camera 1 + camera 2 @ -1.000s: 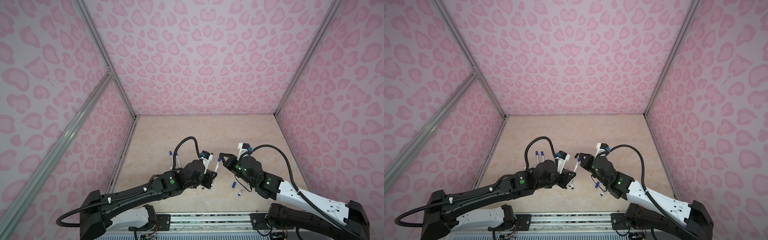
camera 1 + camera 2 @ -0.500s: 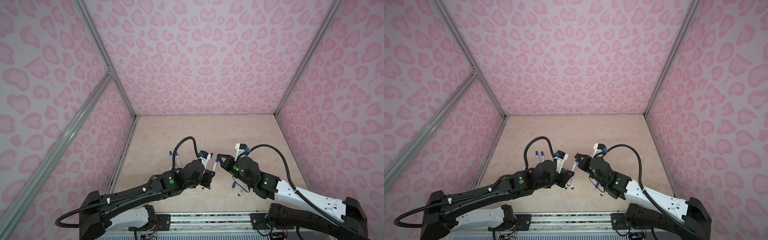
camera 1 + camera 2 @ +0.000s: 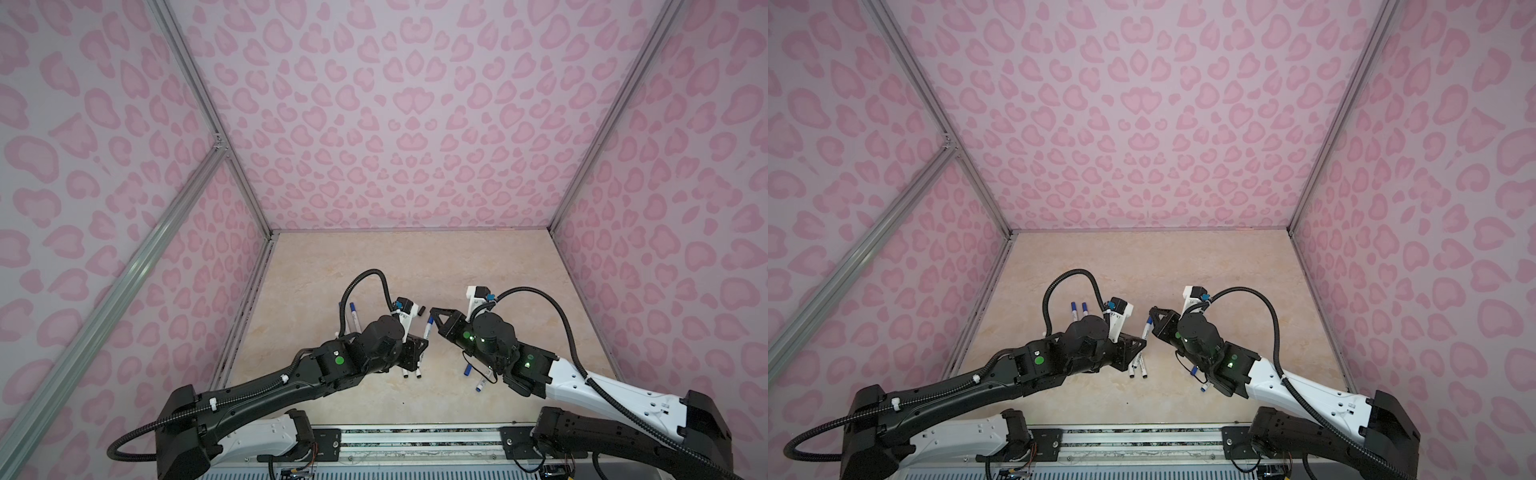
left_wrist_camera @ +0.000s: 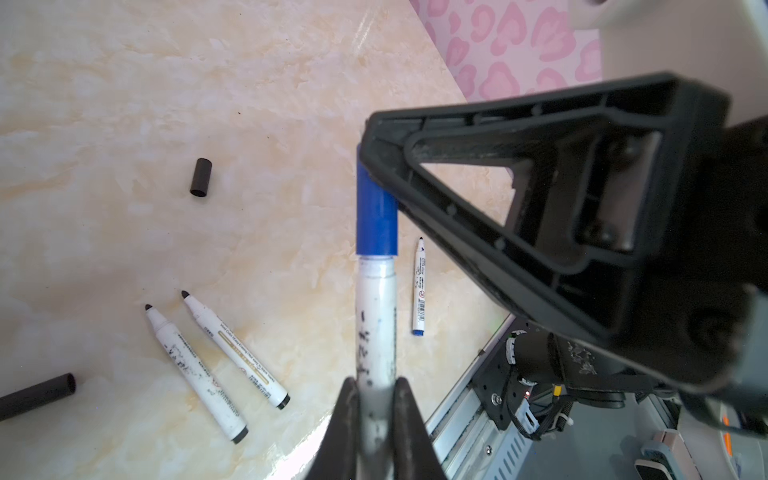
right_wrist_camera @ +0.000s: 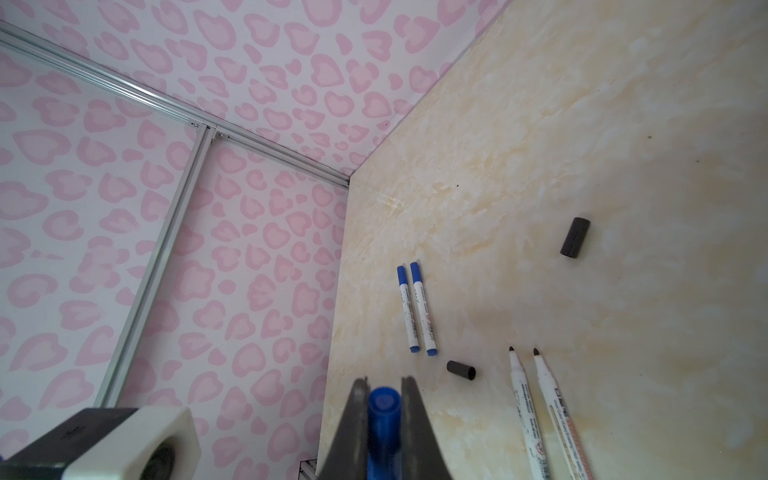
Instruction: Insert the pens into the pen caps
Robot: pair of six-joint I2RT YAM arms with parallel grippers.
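My left claw [image 4: 376, 390] is clenched on the white barrel of a pen [image 4: 376, 324]. My right claw [image 5: 384, 395] is clenched on a blue cap [image 4: 376, 208]. The cap sits over the pen's tip with its open rim at the barrel's shoulder, so cap and pen share one long axis. In both top views that axis runs from my left claw, nearer, to my right claw, a little farther and slightly right, over the middle of the table [image 3: 415, 257] and clear of its surface.

Two capped blue pens [image 5: 415, 309] lie side by side at the far left, caps toward the far side. Two uncapped black pens [image 4: 216, 353] lie side by side just near of my left claw, tips pointing far. An uncapped blue pen [image 4: 419, 286] lies on the right, under my right arm. A black cap [image 4: 201, 177] lies on its side just beyond the claws, and a second black cap [image 5: 461, 369] lies near the capped pair.
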